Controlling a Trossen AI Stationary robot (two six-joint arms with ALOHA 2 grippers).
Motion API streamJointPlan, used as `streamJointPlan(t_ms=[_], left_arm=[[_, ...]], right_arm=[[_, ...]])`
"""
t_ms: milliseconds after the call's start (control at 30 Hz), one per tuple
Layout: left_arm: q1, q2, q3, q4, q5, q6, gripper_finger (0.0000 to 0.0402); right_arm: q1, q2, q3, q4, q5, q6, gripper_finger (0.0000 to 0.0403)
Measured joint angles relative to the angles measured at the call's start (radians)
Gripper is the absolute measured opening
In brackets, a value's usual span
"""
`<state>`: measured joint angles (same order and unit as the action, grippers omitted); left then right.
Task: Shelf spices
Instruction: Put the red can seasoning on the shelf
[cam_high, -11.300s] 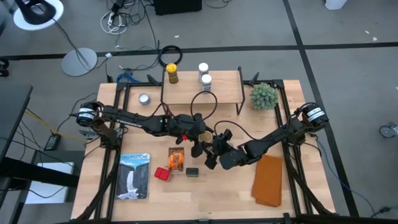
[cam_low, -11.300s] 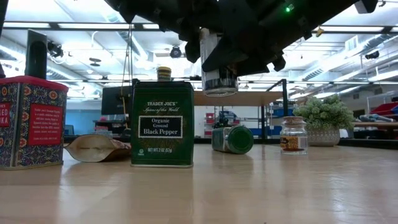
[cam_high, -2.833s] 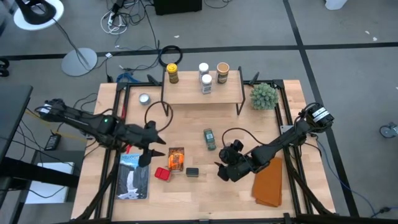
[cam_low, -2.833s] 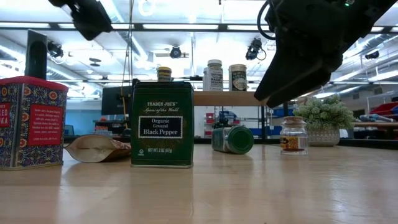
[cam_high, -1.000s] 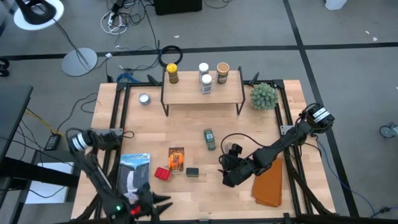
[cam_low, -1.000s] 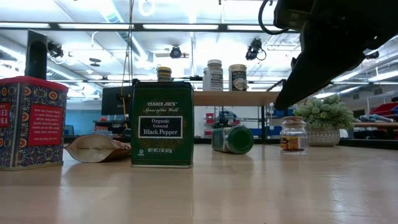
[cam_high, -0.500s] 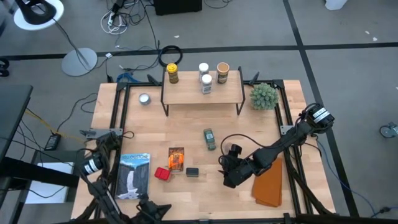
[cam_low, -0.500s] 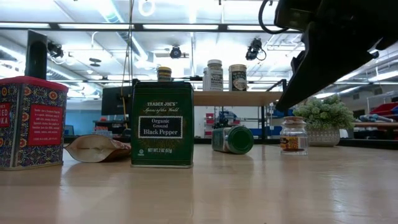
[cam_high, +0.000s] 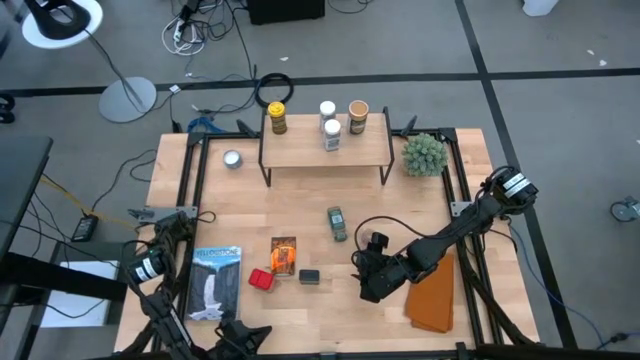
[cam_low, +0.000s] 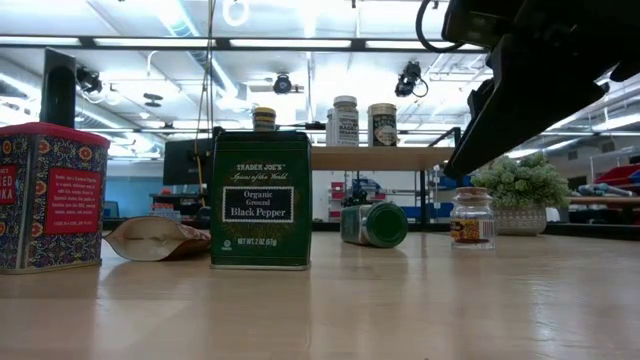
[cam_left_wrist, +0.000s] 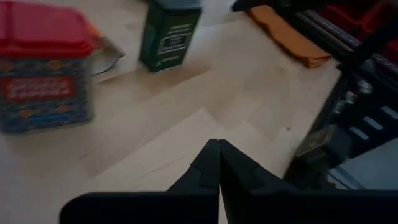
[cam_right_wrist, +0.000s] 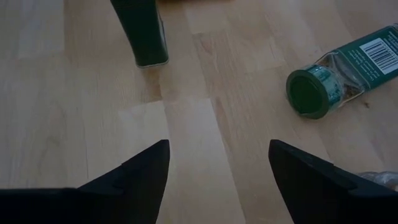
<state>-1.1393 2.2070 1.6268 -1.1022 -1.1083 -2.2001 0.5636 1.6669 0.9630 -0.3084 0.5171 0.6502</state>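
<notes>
The shelf (cam_high: 325, 152) stands at the table's far side and carries spices: a yellow-lidded jar (cam_high: 277, 118), two white-lidded jars (cam_high: 329, 122) and a tan-lidded jar (cam_high: 357, 115). On the table lie a green-lidded jar (cam_high: 337, 223) on its side, an orange packet (cam_high: 284, 255), a red tin (cam_high: 261, 280) and a dark box (cam_high: 309, 277). A small glass jar (cam_low: 471, 217) stands upright to the right of the green-lidded one. My right gripper (cam_right_wrist: 217, 149) hovers open above the table, right of the dark box (cam_right_wrist: 146, 31). My left gripper (cam_left_wrist: 217, 146) is shut and empty at the table's near-left edge.
A blue-covered book (cam_high: 215, 282) lies at the near left and a flat silver tin (cam_high: 232, 158) at the far left. A spiky green plant (cam_high: 423, 153) stands right of the shelf. An orange cloth (cam_high: 435, 290) lies under my right arm.
My left arm has folded back at the table's near-left corner, and its gripper has sunk a little toward the near edge. My right gripper has kept its place.
</notes>
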Motion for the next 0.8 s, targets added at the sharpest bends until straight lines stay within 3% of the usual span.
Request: streamJointPlan(t_ms=[400, 600, 800], left_arm=[[0.041, 0.000, 0.000, -0.033, 0.056, 0.027, 0.0007], [0.071, 0.000, -0.001, -0.041, 0.211, 0.026, 0.0008], [0.086, 0.000, -0.001, -0.042, 0.244, 0.018, 0.0021]], right_arm=[[0.000, 0.000, 0.000, 0.000, 0.000, 0.005, 0.0269], [0.000, 0.000, 0.000, 0.001, 0.000, 0.011, 0.0268], [0.000, 0.000, 0.000, 0.002, 0.000, 0.011, 0.0268]])
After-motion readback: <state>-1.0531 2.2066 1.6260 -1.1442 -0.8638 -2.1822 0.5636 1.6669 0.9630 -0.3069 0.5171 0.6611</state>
